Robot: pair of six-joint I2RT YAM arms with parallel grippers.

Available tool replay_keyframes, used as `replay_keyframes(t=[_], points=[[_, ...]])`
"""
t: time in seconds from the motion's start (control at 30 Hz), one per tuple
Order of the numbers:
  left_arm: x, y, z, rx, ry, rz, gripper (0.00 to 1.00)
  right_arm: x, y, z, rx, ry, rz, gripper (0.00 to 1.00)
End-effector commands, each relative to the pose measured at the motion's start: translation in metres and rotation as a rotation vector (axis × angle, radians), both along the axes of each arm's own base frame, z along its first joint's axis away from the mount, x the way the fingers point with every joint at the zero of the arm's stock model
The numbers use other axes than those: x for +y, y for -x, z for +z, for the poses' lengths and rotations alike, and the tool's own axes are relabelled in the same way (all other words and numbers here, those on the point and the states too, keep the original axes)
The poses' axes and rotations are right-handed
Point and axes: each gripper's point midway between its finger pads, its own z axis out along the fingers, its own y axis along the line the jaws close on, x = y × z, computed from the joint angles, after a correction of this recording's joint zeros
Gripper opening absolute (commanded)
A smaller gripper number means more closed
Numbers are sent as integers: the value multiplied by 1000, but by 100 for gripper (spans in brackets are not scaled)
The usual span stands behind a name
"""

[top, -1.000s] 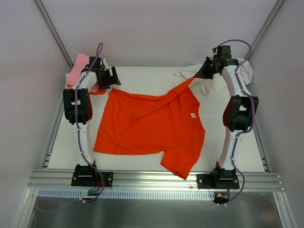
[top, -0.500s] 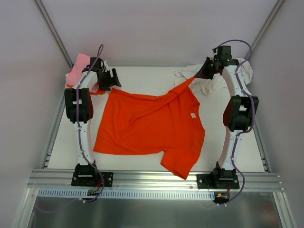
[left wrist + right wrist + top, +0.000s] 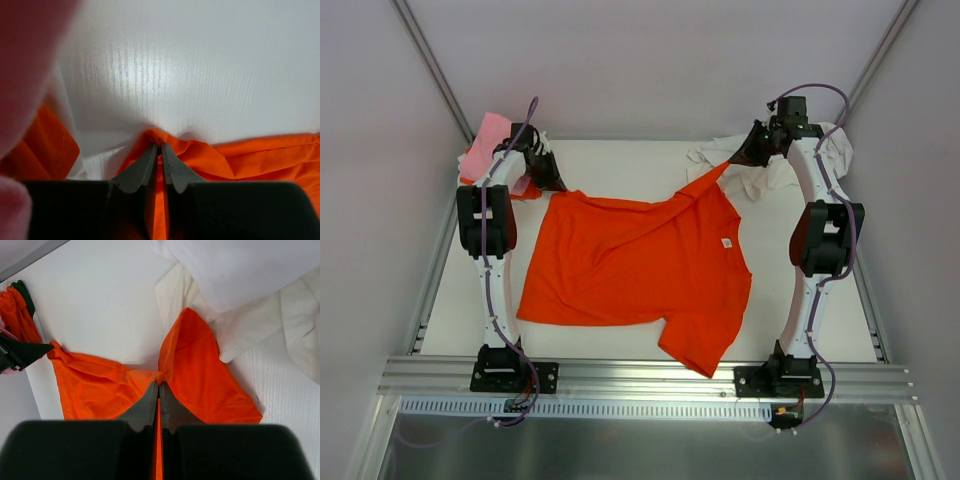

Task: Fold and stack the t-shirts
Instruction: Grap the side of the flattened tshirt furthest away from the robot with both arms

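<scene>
A bright orange t-shirt (image 3: 640, 265) lies spread across the middle of the table, its small white neck label (image 3: 727, 242) facing up. My left gripper (image 3: 552, 180) is at the shirt's far left corner and is shut on a pinch of the orange cloth (image 3: 190, 155); the left wrist view shows the fingertips (image 3: 160, 145) meeting on it. My right gripper (image 3: 740, 158) is shut on the shirt's far right corner, and that cloth (image 3: 200, 365) bunches at the tips (image 3: 159, 383). A pink t-shirt (image 3: 485, 145) lies at the far left and white t-shirts (image 3: 765, 178) at the far right.
More orange cloth (image 3: 47, 145) lies under the pink pile beside my left gripper. The white pile (image 3: 240, 285) sits just beyond my right gripper. An aluminium rail (image 3: 640, 378) runs along the near edge, and grey walls close in the table on three sides.
My left gripper has closed on the orange shirt's far left corner; it stood open just above it before. The right gripper and the shirt have not moved.
</scene>
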Motion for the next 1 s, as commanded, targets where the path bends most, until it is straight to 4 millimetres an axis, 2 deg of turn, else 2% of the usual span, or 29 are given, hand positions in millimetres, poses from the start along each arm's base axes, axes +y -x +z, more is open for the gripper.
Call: replay_keyframes(t=[0.0, 0.1, 0.23, 0.43, 0.57, 0.73, 0.8, 0.97], points=[[-5, 2, 6, 2, 21, -24, 6, -1, -7, 25, -57, -17, -3, 1], [-5, 1, 7, 0, 20, -27, 0, -1, -6, 25, -56, -16, -2, 0], [-4, 0, 16, -24, 13, -30, 0, 0, -6, 25, -56, -18, -1, 0], [0, -15, 62, -136, -13, -26, 0, 0, -5, 29, -64, -18, -1, 0], [2, -15, 96, -200, -26, -26, 0, -1, -4, 36, -76, -16, 2, 0], [5, -12, 128, -261, -51, -24, 0, -1, 1, 51, -102, -10, 5, 0], [6, -11, 143, -286, -60, -18, 0, -16, 0, 55, -110, -2, -18, 0], [7, -5, 170, -337, -65, -18, 0, -30, 2, 74, -145, 8, -45, 0]])
